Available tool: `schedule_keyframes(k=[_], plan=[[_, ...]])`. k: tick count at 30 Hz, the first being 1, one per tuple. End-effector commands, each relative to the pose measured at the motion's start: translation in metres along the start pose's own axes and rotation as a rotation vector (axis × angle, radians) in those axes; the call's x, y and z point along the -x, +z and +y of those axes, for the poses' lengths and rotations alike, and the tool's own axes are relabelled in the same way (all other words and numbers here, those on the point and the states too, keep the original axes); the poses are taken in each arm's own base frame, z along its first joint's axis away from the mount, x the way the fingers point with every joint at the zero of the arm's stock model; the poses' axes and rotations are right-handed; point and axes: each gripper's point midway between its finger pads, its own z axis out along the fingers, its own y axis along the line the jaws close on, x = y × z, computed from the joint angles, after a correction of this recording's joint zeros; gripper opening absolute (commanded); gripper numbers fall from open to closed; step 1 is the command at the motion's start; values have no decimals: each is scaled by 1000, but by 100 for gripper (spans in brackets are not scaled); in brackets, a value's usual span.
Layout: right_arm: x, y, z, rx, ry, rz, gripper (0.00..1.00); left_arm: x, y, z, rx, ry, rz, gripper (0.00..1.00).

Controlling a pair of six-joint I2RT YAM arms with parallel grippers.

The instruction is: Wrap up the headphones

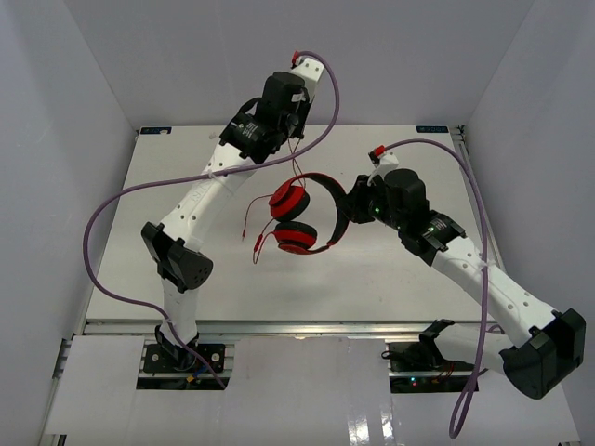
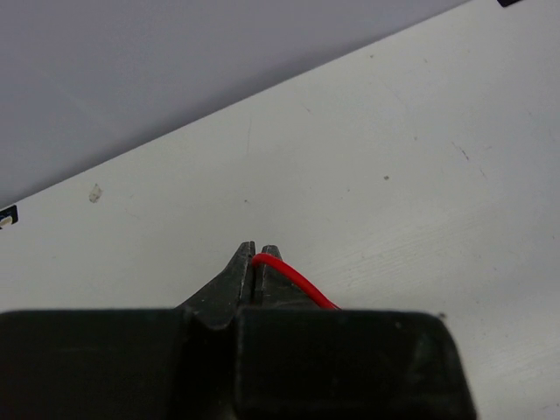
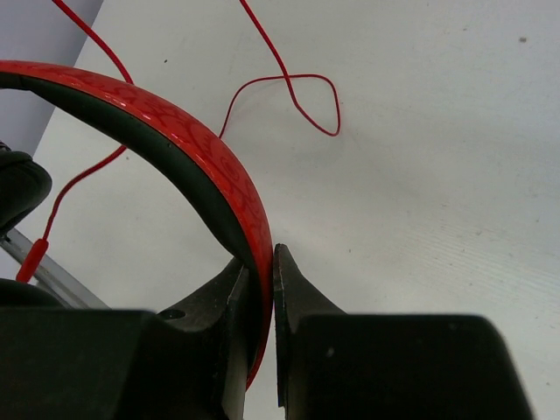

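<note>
**Both hands clamped: cable in the left, headband in the right**

Top view: the headphones (image 1: 327, 190) hang over the middle of the table (image 1: 186, 279), held well above it by the right hand. The right hand (image 1: 356, 200) grips the outer arc of the headband (image 1: 337, 216). The left hand (image 1: 296, 128) is beyond them, toward the far edge. The thin red cable (image 1: 297, 158) runs up to it from near the ear cups (image 1: 289, 200). A slack stretch of cable trails to the left of the cups.

Left wrist view: the fingers are together, pinching the cable (image 2: 293, 280) at their very tips. It comes out on the right side and runs back under the hand.

Right wrist view: the jaws are clamped across the headband (image 3: 175, 140), one finger on each face. Loose cable (image 3: 297, 96) curls over the table beyond.

The step in hand looks like winding the cable round the headphones. The right hand should act as a steady anchor, without twisting the band. The left should lead the cable round in smooth turns under light tension. With so shallow a pinch, a hard pull could probably slip the cable free. The trailing slack needs watching so it does not snag on a cup.
</note>
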Motion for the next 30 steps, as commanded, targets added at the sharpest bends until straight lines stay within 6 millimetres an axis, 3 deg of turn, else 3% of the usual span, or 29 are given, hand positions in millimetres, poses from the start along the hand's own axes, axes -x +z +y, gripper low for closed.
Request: schedule_keyframes(k=[1, 5, 9, 14, 17, 20, 25, 30], plan=[[63, 0, 49, 125, 106, -148, 8, 44, -13, 27, 108, -43, -135, 0], [48, 15, 53, 114, 99, -104, 8, 52, -18, 31, 121, -27, -160, 0], [21, 29, 42, 81, 91, -37, 8, 50, -23, 12, 88, 26, -158, 0], [20, 40, 30, -45, -20, -82, 8, 42, -18, -23, 39, 90, -145, 0], [29, 40, 36, -73, -93, -108, 8, 36, -13, -39, 18, 104, -132, 0], [31, 41, 38, -104, -162, -130, 8, 31, -6, -47, -1, 94, -121, 0], [14, 42, 40, -121, -228, -133, 8, 27, 0, -62, -52, 59, -114, 0], [16, 33, 44, -109, -260, -191, 8, 28, 7, -68, -59, 16, -118, 0]])
